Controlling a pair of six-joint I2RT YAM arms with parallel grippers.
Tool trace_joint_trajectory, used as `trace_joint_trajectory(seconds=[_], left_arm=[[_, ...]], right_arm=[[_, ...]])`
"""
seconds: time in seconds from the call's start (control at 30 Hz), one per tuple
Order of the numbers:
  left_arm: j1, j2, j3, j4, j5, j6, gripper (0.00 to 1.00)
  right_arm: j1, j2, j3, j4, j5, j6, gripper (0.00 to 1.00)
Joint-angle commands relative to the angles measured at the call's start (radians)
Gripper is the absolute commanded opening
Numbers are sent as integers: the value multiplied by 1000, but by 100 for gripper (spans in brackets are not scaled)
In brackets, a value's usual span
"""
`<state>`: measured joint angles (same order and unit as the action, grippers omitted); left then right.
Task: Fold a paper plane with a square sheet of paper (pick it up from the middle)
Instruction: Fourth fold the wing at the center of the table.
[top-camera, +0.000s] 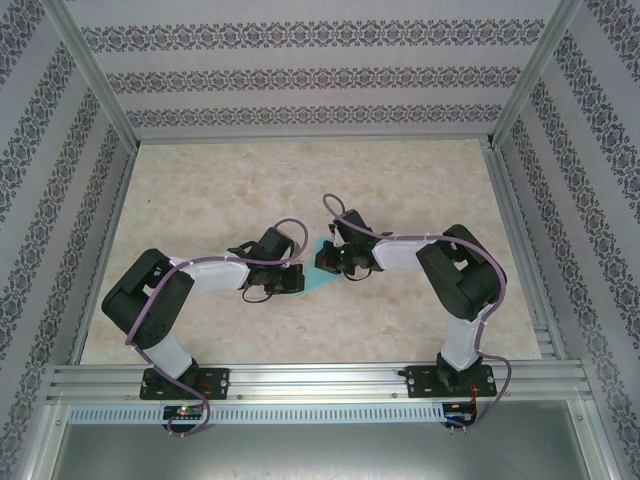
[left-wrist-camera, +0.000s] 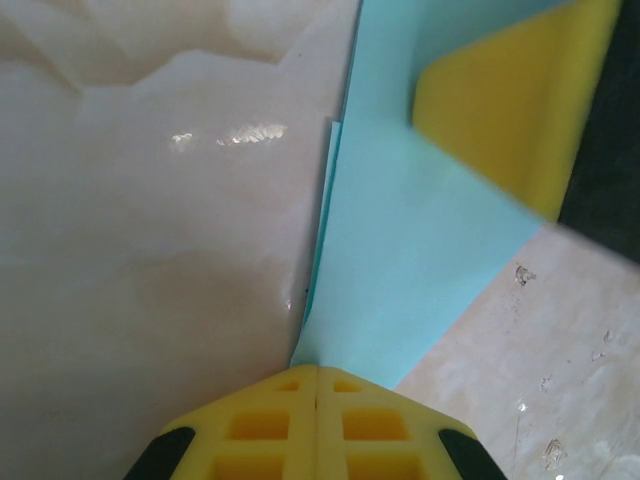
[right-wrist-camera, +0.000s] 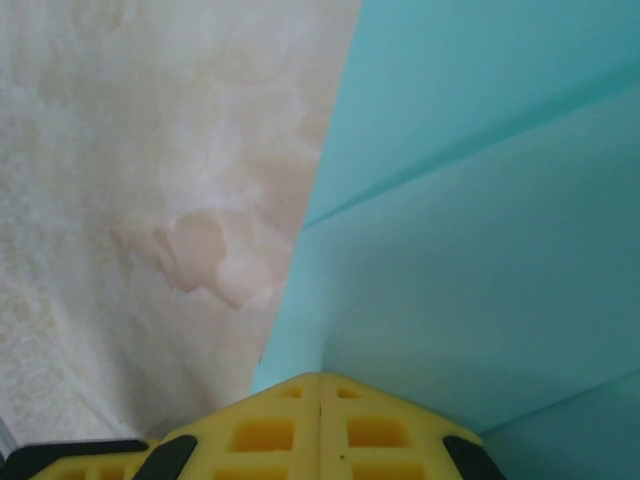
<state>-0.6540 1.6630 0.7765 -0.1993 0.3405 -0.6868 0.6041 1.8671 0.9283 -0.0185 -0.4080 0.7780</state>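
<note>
Working on the square sheet of paper (top-camera: 323, 275), partly folded to judge by its overlapping layers, flat at the middle of the table (top-camera: 300, 180). Touching its corner with the left gripper (left-wrist-camera: 317, 372), just left of the table's middle, jaws closed pad to pad; cannot tell whether pinching a layer or merely pressing on it. Bearing on the paper from just right of the table's middle with the right gripper (right-wrist-camera: 320, 380), jaws likewise closed tight, tips at a fold edge; again cannot tell whether clamping a layer.

Plenty to go wrong from here. Dragging closed tips across such thin paper risks skidding the whole sheet over the glossy table instead of sharpening a crease, and so losing the alignment of the layers. Pressing unevenly risks a crooked centre line and a lopsided paper plane. Snagging an open edge with a tip risks a tear or a crumple. Working both wrists so close together at the table's middle risks a knock between them.

As for containers: none to be seen, hence nothing held in any.
</note>
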Motion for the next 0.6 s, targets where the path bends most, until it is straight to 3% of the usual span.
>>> trace_joint_trajectory(seconds=[0.0, 0.33, 0.57], left_arm=[[4, 46, -39, -181, -36, 27, 0], [5, 58, -47, -172, -26, 30, 0], [5, 55, -43, -170, -19, 29, 0]], right_arm=[[-78, 33, 18, -9, 29, -39, 0], [-279, 80, 60, -58, 60, -129, 0], [-296, -4, 92, -92, 46, -129, 0]])
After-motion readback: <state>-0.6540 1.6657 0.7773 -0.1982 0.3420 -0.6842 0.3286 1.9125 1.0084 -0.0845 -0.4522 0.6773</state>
